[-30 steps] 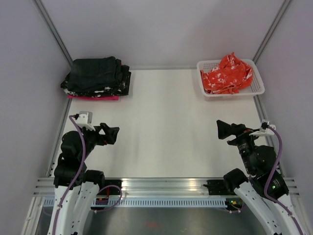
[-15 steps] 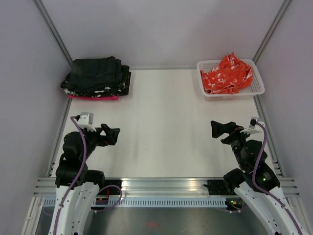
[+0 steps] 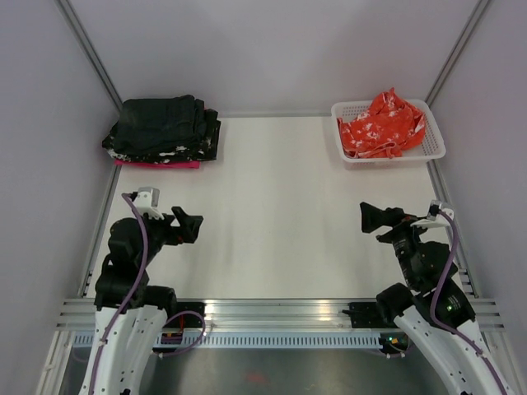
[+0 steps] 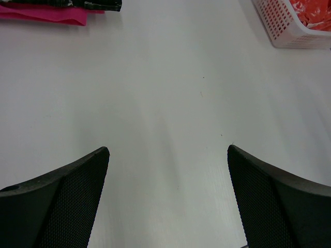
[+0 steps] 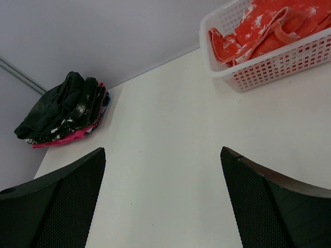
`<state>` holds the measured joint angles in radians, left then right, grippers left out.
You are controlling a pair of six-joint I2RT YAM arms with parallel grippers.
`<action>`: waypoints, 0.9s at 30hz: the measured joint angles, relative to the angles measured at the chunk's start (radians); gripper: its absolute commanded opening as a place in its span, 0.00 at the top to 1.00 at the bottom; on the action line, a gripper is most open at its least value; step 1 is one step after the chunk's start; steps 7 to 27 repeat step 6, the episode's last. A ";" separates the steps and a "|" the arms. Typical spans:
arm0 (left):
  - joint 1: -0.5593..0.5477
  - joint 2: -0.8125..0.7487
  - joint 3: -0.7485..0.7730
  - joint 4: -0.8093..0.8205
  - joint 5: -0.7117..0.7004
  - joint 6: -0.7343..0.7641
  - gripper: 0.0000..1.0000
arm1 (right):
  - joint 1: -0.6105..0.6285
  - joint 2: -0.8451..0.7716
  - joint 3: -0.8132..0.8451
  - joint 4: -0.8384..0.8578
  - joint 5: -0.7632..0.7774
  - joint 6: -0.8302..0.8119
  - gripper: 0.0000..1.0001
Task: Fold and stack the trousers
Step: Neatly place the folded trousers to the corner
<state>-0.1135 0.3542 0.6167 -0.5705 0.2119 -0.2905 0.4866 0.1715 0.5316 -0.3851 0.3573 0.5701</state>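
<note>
You had the trousers lying folded on top of the pile in the far left corner of the counter, over a white-speckled black cloth and a pink layer. From that, I judged this pair folded and stacked. Your left gripper and right gripper hung near the front edge, jaws spread wide, holding nothing. An orange-red cloth lay crumpled in the white basket at far right, possibly the only work left.

Trousers folded atop far-left stack; left tool, right tool apart.
</note>
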 measured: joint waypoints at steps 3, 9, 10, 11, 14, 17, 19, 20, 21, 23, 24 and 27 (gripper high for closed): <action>0.000 0.003 0.000 0.000 0.000 0.000 0.00 | 0.000 -0.024 0.000 0.005 0.016 -0.014 0.02; 0.000 0.004 0.000 0.000 0.000 0.000 0.00 | 0.000 -0.022 0.000 0.007 0.018 -0.026 0.02; 0.000 0.004 0.000 0.000 0.000 0.000 0.00 | 0.000 -0.022 0.000 0.007 0.018 -0.026 0.02; 0.000 0.004 0.000 0.000 0.000 0.000 0.00 | 0.000 -0.022 0.000 0.007 0.018 -0.026 0.02; 0.000 0.004 0.000 0.000 0.000 0.000 0.00 | 0.000 -0.022 0.000 0.007 0.018 -0.026 0.02; 0.000 0.004 0.000 0.000 0.000 0.000 0.00 | 0.000 -0.022 0.000 0.007 0.018 -0.026 0.02; 0.000 0.004 0.000 0.000 0.000 0.000 0.00 | 0.000 -0.022 0.000 0.007 0.018 -0.026 0.02; 0.000 0.004 0.000 0.000 0.000 0.000 0.00 | 0.000 -0.022 0.000 0.007 0.018 -0.026 0.02; 0.000 0.004 0.000 0.000 0.000 0.000 0.00 | 0.000 -0.022 0.000 0.007 0.018 -0.026 0.02; 0.000 0.004 0.000 0.000 0.000 0.000 0.00 | 0.000 -0.022 0.000 0.007 0.018 -0.026 0.02; 0.000 0.004 0.000 0.000 0.000 0.000 0.00 | 0.000 -0.022 0.000 0.007 0.018 -0.026 0.02; 0.000 0.004 0.000 0.000 0.000 0.000 0.00 | 0.000 -0.022 0.000 0.007 0.018 -0.026 0.02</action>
